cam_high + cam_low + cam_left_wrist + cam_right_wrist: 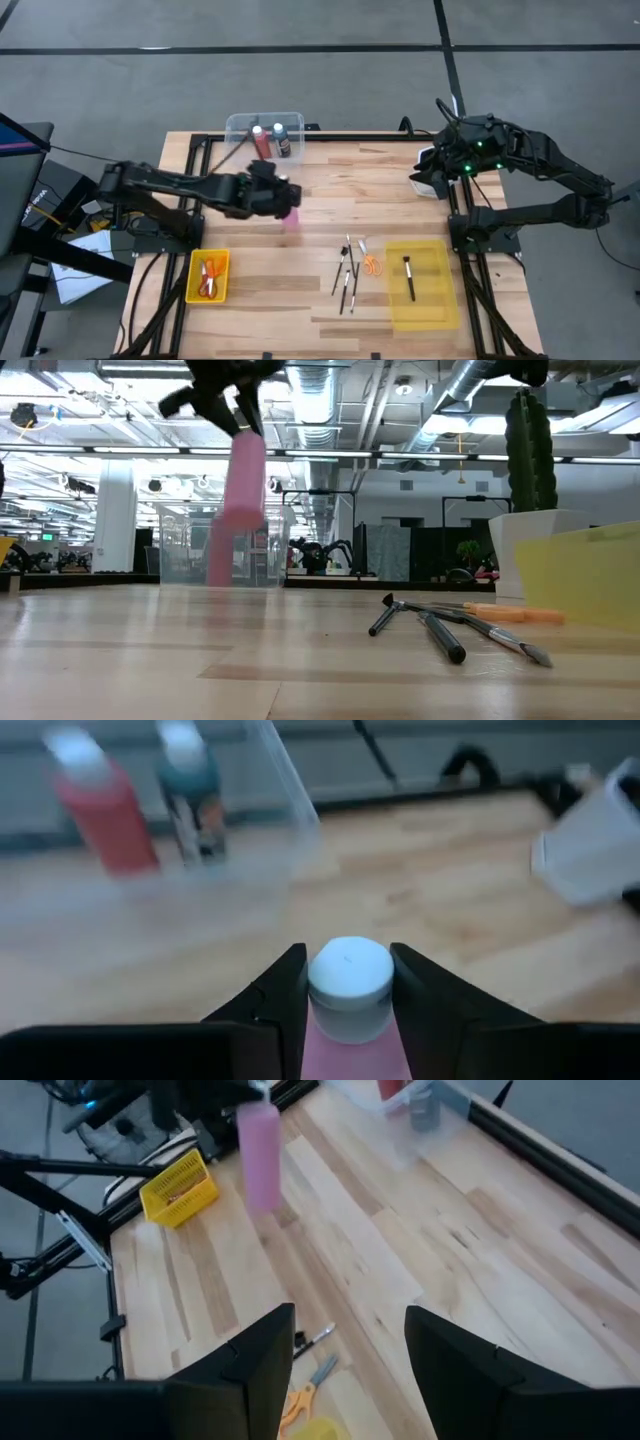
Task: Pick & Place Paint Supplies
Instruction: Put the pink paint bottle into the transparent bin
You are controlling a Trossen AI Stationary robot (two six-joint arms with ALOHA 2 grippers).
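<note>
Gripping the pink paint bottle [291,219] by its white cap, the left pincer [347,982] has both fingers clamped against the bottle's cap and holds it upright, clear above the wooden counter [400,190]. A clear bin [240,127] at the counter's far edge contains the red bottle [260,140] and the small dark white-capped bottle [281,140]. Thin brushes [346,272] and orange-handled scissors [371,263] lie beside the yellow tray [430,300], which holds one brush [409,278]. Red-handled scissors [207,278] sit in a small yellow basket [192,276]. The right pincer [348,1342], fingers apart, waits near the white pot [432,172].
</note>
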